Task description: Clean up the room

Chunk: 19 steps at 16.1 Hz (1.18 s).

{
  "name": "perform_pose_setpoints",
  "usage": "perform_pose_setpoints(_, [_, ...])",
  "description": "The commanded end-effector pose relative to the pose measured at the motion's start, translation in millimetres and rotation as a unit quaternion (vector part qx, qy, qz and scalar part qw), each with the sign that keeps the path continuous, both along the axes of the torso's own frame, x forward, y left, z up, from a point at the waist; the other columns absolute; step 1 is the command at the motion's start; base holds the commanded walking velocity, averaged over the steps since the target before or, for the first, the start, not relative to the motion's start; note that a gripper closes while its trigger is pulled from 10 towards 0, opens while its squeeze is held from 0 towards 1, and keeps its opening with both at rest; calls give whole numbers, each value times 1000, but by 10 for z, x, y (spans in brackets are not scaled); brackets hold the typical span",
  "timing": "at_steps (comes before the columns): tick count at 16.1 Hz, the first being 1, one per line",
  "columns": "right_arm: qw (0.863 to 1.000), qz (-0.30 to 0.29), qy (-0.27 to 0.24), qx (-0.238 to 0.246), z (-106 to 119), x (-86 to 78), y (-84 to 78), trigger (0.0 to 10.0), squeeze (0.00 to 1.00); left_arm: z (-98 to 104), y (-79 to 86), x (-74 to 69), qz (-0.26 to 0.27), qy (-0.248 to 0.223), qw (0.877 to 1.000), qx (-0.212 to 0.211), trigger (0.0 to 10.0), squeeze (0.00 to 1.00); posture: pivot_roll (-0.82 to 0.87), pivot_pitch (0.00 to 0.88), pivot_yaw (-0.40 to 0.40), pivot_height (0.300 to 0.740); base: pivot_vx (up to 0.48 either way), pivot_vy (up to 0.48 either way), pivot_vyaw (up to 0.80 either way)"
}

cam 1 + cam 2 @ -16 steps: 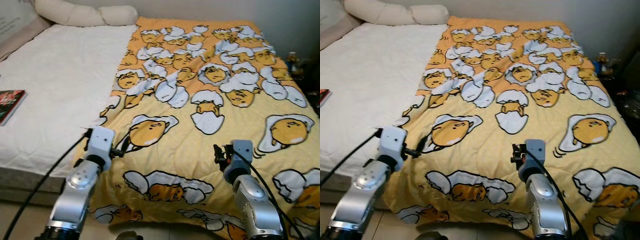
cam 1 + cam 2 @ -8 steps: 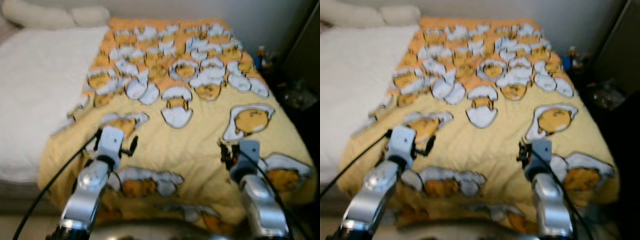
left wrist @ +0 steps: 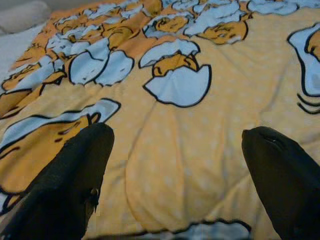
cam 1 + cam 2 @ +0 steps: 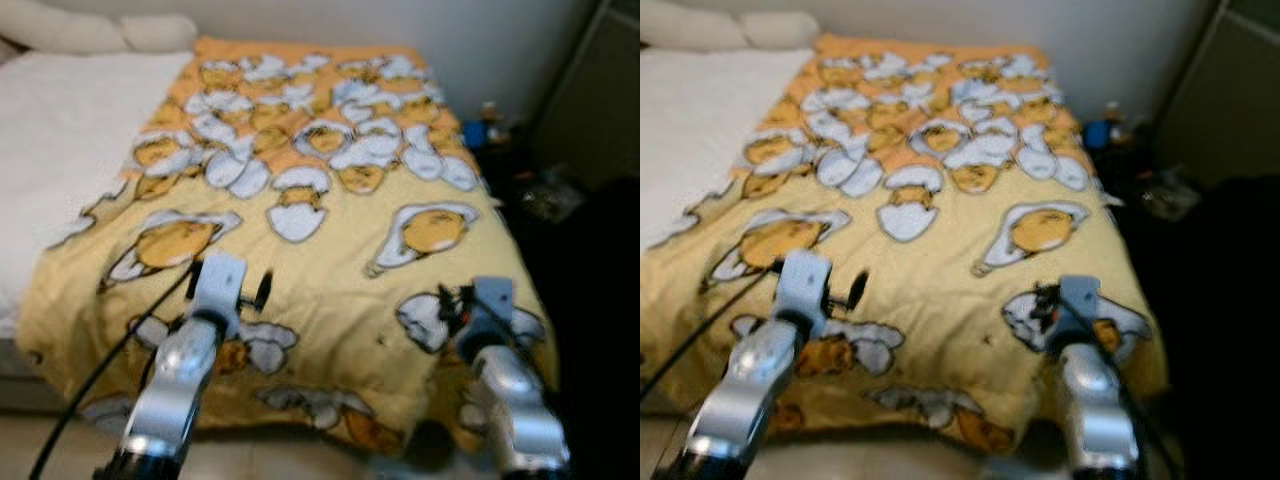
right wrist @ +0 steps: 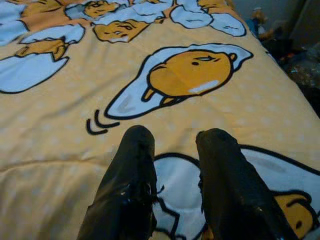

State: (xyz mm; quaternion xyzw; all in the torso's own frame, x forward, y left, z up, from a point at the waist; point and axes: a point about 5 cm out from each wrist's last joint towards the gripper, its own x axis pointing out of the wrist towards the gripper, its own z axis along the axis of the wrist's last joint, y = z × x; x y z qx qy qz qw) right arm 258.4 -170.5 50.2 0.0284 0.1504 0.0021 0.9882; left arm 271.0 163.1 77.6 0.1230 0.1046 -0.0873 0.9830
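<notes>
Nearest the cam: both arms held out over the foot end of the bed. Left gripper [image 3: 175,165] has its fingers spread wide w/ nothing between; right gripper [image 5: 172,150] has fingers nearly together, a narrow gap, gripping nothing. Both hover well above the yellow egg-print blanket [image 4: 330,215].

Step in hand, my guess: turning right, away from the bed. The blanket lies spread over the right part of the bed, some ripples, foot edge hanging over. Could fit spreading left unfinished or already smoothed; can't settle which.

Further out: bare white sheet [image 4: 60,120] to the left, pillows [image 4: 100,32] at the head by the wall. Right of the bed, dark area w/ small clutter [image 4: 490,125], too blurred to ID.
</notes>
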Motion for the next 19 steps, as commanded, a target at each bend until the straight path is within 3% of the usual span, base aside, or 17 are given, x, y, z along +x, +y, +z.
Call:
perform_pose_setpoints(1, [1000,-15,3,-1,5,12,-59,10000,0,4,0,29,9,3,1000,-7,10000,0,7,0,30,740,0,0,0])
perform_pose_setpoints(4, [999,-39,14,-4,-27,2,-104,10000,0,9,-25,53,7,-10,1000,-1,10000,0,4,0,30,740,0,0,-500])
perform_pose_setpoints(13, [998,-51,20,-12,-48,19,-65,10000,0,10,-28,92,0,-9,999,-42,10000,0,-1,0,33,740,0,0,-751])
perform_pose_setpoints(15, [999,-44,17,-23,-28,45,-65,10000,0,1,-17,102,12,-7,999,-39,10000,0,0,0,29,740,0,0,-756])
perform_pose_setpoints(19, [1000,-19,-12,-19,72,133,-10,10000,0,12,92,104,57,-22,997,-49,10000,0,18,0,8,740,0,0,0])
